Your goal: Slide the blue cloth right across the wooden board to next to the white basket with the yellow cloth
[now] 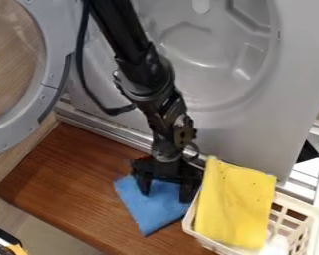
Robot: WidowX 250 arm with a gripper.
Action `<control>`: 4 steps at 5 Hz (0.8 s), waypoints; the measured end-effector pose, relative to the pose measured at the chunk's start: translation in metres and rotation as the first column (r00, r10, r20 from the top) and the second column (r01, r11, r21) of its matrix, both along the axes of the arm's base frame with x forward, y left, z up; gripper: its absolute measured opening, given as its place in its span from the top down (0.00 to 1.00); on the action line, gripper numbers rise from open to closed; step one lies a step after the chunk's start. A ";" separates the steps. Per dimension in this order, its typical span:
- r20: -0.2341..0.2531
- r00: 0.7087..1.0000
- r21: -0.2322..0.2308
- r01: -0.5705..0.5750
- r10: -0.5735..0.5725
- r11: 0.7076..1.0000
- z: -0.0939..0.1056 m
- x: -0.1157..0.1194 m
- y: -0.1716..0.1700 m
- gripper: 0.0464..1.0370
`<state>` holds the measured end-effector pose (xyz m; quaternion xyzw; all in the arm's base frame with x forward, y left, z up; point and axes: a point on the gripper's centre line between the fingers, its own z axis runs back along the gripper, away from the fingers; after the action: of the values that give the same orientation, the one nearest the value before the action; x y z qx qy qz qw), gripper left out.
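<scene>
The gripper (166,191) hangs down over the upper part of a blue cloth (151,211), its two fingers spread apart and pointing down at it. Whether they touch the cloth I cannot tell. The cloth lies on a brown wooden board (69,184), its right side close to a cream plastic basket (302,210). A yellow cloth (235,206) is draped over the basket's left part, just right of the gripper. Something white (275,246) sits in the basket near the bottom edge of the view.
Behind the arm stands a grey panel (255,129) with a round recess. A round grey-framed door (52,74) with a clear window stands open at the upper left. A metal rail (102,128) runs along the board's back edge. A black and orange object (6,244) is at the lower left.
</scene>
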<state>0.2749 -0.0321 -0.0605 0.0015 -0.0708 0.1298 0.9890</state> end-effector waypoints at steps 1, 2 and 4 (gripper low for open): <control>-0.006 1.000 0.006 0.002 -0.002 1.000 0.001 -0.005 0.001 0.04; 0.024 1.000 0.016 0.005 -0.005 1.000 0.014 -0.005 0.005 0.04; 0.044 0.999 0.047 -0.020 0.018 0.999 0.036 -0.008 0.011 0.04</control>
<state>0.2672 -0.0207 -0.0243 0.0231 -0.0952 0.1375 0.9856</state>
